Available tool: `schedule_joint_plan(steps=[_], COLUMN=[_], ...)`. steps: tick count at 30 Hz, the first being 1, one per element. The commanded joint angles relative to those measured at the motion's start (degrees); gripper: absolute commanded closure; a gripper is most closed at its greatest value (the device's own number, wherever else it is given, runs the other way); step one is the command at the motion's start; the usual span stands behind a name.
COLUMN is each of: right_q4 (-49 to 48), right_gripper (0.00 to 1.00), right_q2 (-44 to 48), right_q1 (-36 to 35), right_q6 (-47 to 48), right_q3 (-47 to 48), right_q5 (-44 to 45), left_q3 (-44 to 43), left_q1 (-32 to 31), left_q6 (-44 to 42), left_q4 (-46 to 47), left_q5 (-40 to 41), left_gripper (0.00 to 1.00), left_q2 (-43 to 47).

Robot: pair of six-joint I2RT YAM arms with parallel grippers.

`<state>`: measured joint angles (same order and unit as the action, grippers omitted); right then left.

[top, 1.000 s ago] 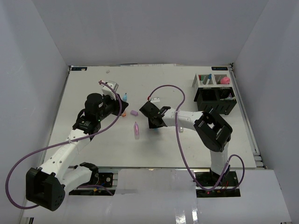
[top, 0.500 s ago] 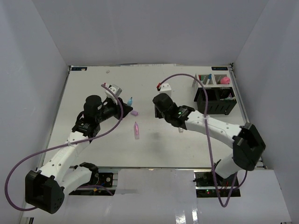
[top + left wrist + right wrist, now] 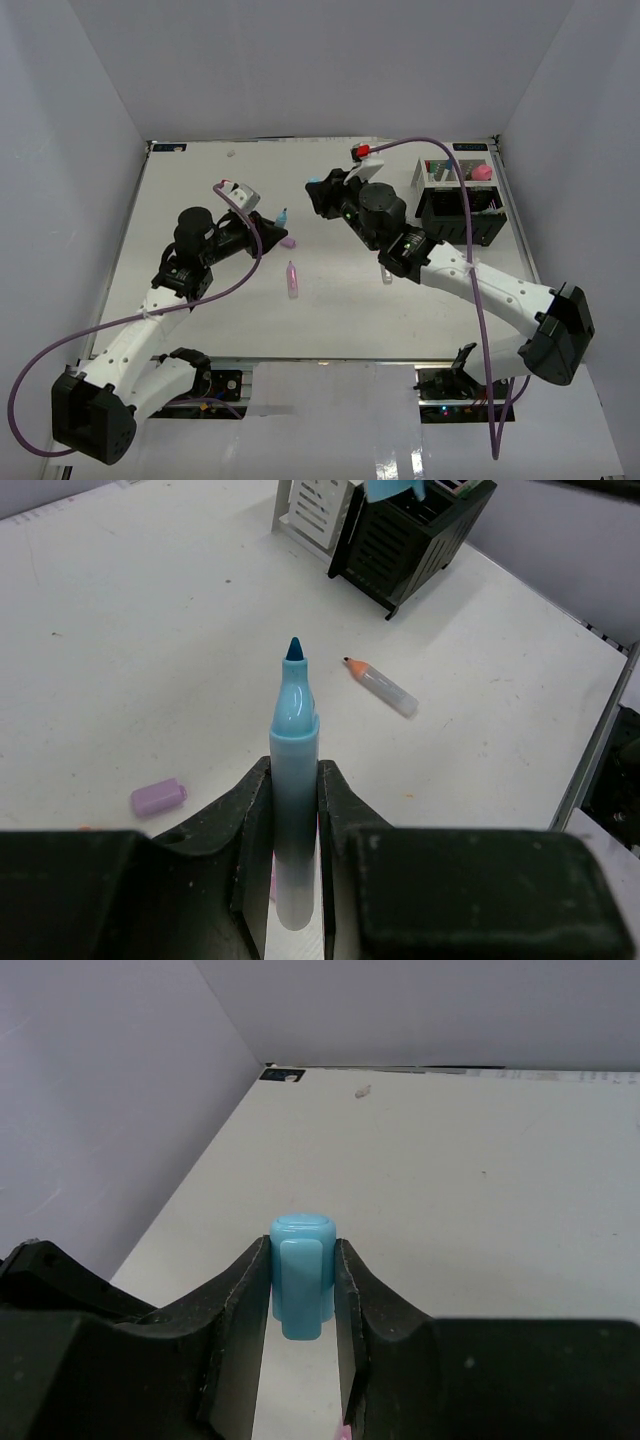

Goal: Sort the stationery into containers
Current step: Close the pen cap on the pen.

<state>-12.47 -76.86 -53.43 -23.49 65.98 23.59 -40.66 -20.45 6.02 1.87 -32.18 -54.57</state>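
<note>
My left gripper (image 3: 293,772) is shut on an uncapped blue marker (image 3: 295,715) whose tip points away, toward the containers. From above, that marker (image 3: 282,215) sticks out of the left gripper (image 3: 270,222) over the middle-left of the table. My right gripper (image 3: 302,1252) is shut on a light-blue cap (image 3: 302,1278). It hangs a short way right of and behind the marker tip, seen from above as the right gripper (image 3: 318,192). The black organizer (image 3: 462,215) and its white mesh compartments (image 3: 440,172) stand at the far right, holding some pens and a pink item (image 3: 482,172).
A purple cap (image 3: 288,242), a pink marker (image 3: 292,279) and an orange-tipped marker (image 3: 386,275) lie loose on the white table (image 3: 200,190). In the left wrist view the orange-tipped marker (image 3: 382,687) lies ahead and the purple cap (image 3: 158,798) at left. Grey walls enclose the table.
My right arm has swung from mid-table toward the back, carrying the blue cap near the marker tip. The left gripper has shifted slightly right with the marker.
</note>
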Motion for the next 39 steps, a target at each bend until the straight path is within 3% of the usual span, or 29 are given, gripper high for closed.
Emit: schedule_joint_plan(steps=[1,15,39], right_q4=[-8.79,-16.44,-15.92], right_gripper=[0.86,0.87,0.87], right_q2=[-2.23,-7.69,-9.8], right_q1=[-1.32,-5.98,-9.41], right_q6=[-2.09,-2.0,-1.39], right_q3=[3.37,3.99,2.49], right_q5=[-1.36,1.45,5.85], left_q3=[0.76,1.47,1.91], left_q1=[0.14,0.14,0.14], left_q6=[-0.66,-0.57,-0.48], left_q4=[2.08,3.23,3.58], left_q5=[-0.78,0.19,2.57], left_gripper=[0.89,0.89,0.89], left_q2=[2.36,3.41,4.47])
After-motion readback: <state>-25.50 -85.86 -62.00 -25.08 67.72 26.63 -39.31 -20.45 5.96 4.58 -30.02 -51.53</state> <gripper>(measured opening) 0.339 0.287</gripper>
